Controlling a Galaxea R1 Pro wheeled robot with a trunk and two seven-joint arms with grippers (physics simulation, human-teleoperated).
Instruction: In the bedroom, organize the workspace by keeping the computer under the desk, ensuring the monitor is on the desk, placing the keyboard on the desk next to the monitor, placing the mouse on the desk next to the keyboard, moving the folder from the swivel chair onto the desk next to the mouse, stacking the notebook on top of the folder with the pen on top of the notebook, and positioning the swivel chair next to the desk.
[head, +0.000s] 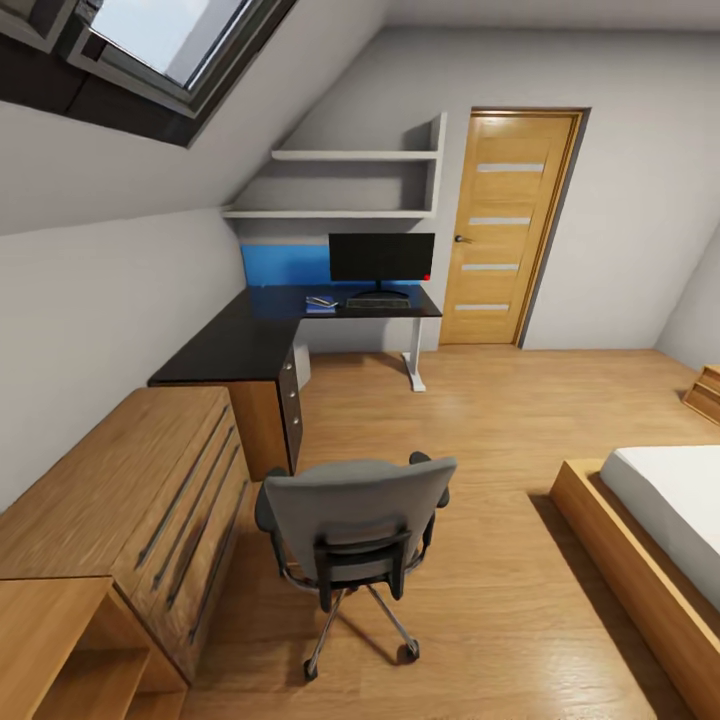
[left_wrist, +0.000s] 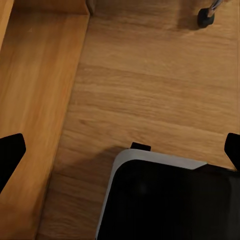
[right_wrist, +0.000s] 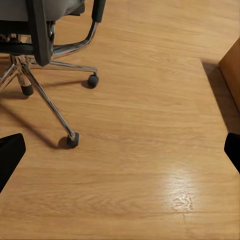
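- The swivel chair (head: 355, 525) stands on the wood floor (head: 480, 420) with its back to the head camera, so its seat is hidden and I cannot tell whether anything lies on it. It is well apart from the far run of the black worktop (head: 250, 340), near the light wood chest of drawers (head: 130, 500).
- One monitor (head: 381, 258) stands upright on the worktop's far end, in front of a blue wall panel (head: 285, 265).
- One keyboard (head: 378, 301) lies just before the monitor's stand; it is small and hard to make out.
- A blue flat thing, likely the folder (head: 321, 303), lies on the worktop just left of the keyboard with something pale on it; too small to say what it is.
- A pale box edge, perhaps the computer (head: 302, 365), peeks out under the worktop beside the drawer unit (head: 290, 400), mostly hidden.
- The mouse is too small to pick out.
- One bed (head: 660, 520) is cut off at the right edge; one door (head: 507, 225) is shut; two wall shelves (head: 340, 185) hang above the worktop.
- Left gripper (left_wrist: 120, 150): two dark tips at the picture's edges, jaws spread wide, gripping nothing, above the floor and part of the robot's own dark base (left_wrist: 170, 200).
- Right gripper (right_wrist: 120, 152): jaws likewise spread wide and gripping nothing, over bare floor, with the chair's metal legs and three castors (right_wrist: 73, 140) in sight.
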